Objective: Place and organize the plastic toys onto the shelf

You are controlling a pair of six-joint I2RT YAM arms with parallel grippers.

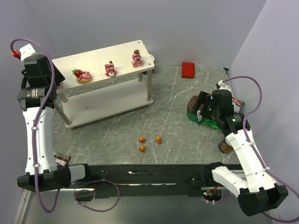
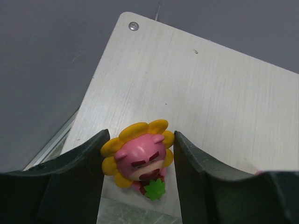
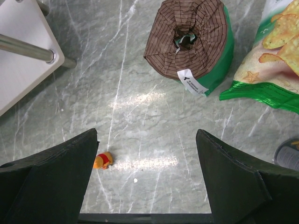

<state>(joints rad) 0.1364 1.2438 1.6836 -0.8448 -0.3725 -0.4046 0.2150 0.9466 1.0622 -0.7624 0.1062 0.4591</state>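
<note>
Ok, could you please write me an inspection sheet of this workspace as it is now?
surface: grey marbled table, no spills seen
job's things: three strawberry bears on the top board of the shelf; flower toy at the near-left end of that board; three orange bears on the table
clutter: red block, brown-and-green roll, chip bag
fingers: left fingers closed on the flower toy; right fingers open, empty, above the table
cables: purple cables loop off both arms, clear of the toys
surroundings: plain grey walls; nothing else seen
</note>
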